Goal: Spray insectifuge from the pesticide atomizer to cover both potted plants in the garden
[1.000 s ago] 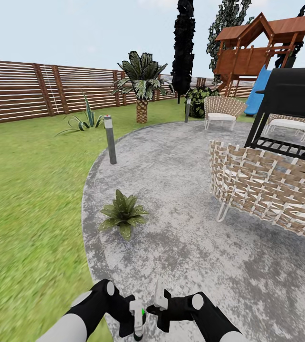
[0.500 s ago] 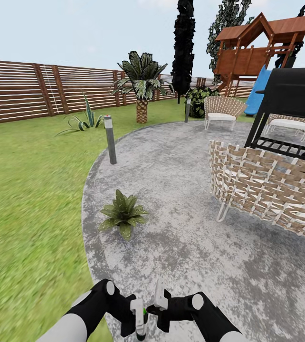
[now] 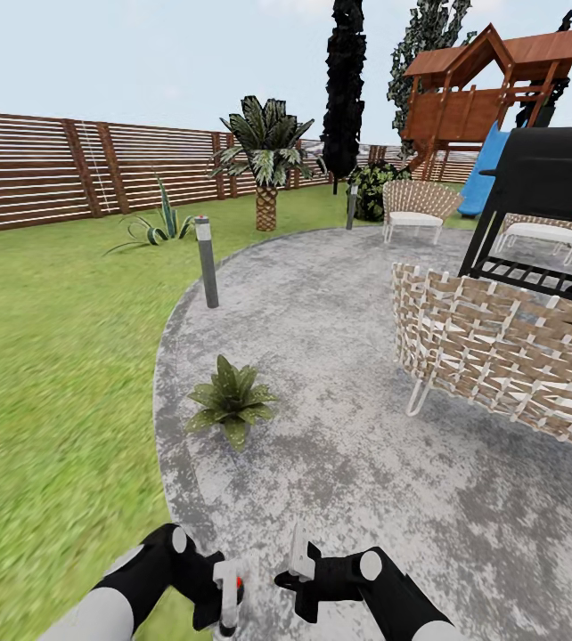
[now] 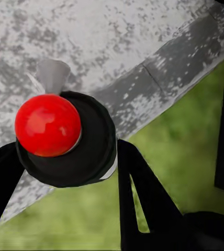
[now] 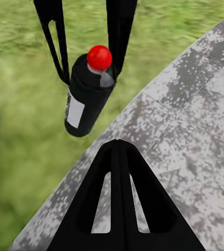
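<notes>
Closest in, the left gripper (image 3: 226, 595) is clamped on the small dark spray bottle with a red ball on top, the pesticide atomizer (image 5: 90, 94); its two black fingers (image 5: 52, 31) press against either side of the bottle's neck, and the bottle hangs over the edge where lawn meets paving. From the left wrist the red ball (image 4: 47, 125) and the round dark shoulder sit squarely between the fingers. Just beside it, the right gripper (image 3: 298, 554) is held out over the paving, its black fingers (image 5: 120, 201) lying together with no gap at the tips, holding nothing.

A little ahead, a low rosette of pointed green leaves, one potted plant (image 3: 230, 398), stands on the mottled grey round patio (image 3: 339, 445) near its left rim, well apart from both grippers. To the right stands a woven wicker chair (image 3: 500, 356), with a black barbecue grill (image 3: 544, 200) behind it. A short grey post light (image 3: 206, 261) stands at the patio's rim. Farther off, across the green lawn (image 3: 54, 356), are a spiky striped agave (image 3: 157, 223), a squat palm (image 3: 266, 156), a wooden play tower (image 3: 491, 80) and the brown slatted fence (image 3: 45, 165).
</notes>
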